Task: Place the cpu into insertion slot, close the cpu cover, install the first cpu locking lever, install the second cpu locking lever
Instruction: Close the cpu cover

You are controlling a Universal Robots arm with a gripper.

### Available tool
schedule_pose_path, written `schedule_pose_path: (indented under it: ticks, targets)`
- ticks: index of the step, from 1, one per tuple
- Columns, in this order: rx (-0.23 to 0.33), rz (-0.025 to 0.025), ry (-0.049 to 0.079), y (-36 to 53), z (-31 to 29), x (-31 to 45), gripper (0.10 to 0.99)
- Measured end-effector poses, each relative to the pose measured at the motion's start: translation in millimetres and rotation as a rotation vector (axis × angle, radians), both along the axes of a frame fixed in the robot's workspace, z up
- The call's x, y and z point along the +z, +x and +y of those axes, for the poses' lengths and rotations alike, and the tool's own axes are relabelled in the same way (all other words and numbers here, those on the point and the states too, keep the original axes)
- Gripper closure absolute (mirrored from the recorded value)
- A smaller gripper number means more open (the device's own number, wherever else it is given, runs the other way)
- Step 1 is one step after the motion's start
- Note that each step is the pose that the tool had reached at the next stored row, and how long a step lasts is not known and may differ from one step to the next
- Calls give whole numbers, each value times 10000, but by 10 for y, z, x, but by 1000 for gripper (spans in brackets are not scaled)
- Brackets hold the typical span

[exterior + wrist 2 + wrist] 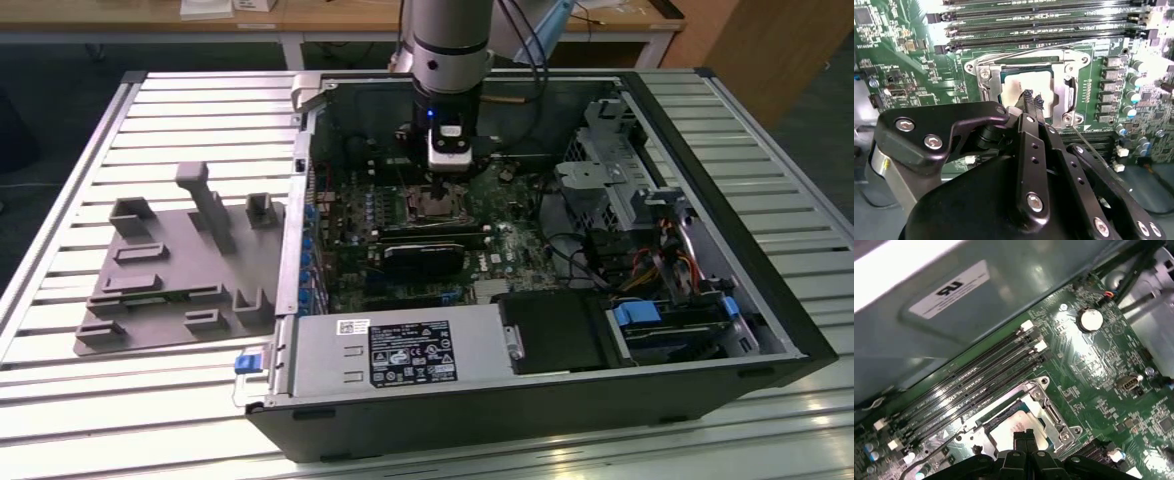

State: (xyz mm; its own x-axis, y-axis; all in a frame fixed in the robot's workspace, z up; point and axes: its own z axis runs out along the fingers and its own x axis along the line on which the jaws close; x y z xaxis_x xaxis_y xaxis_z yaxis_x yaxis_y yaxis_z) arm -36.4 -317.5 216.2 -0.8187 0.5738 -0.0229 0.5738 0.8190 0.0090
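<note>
The cpu (pixel 1013 86) lies with its dull silver top up in the insertion slot (pixel 434 205) on the green board. The silvery cpu cover (pixel 1070 91) lies down around it, so the chip shows through the cut-out. In the first wrist view the cpu (pixel 1006 432) and the cpu cover (pixel 1050 414) look the same. My gripper (pixel 1033 97) hangs just over the chip, shut, with nothing between its fingers (pixel 1026 436). One thin wire lever (pixel 1024 49) runs along one side of the socket. A second lever (pixel 1093 147) sticks out slanted on the opposite side.
Memory slots (pixel 1039 20) run beside the socket. A black card (pixel 424 255) sits in front of it, with the power supply (pixel 387 350) nearer and a drive cage (pixel 627 190) at the exterior view's right. A grey fixture (pixel 174 260) lies on the slatted table.
</note>
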Motion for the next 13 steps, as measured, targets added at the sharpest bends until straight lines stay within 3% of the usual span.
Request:
schedule_pose_path:
  ticks: [13]
  targets:
    - [1146, -157, -21, -12, 0, -7, 984]
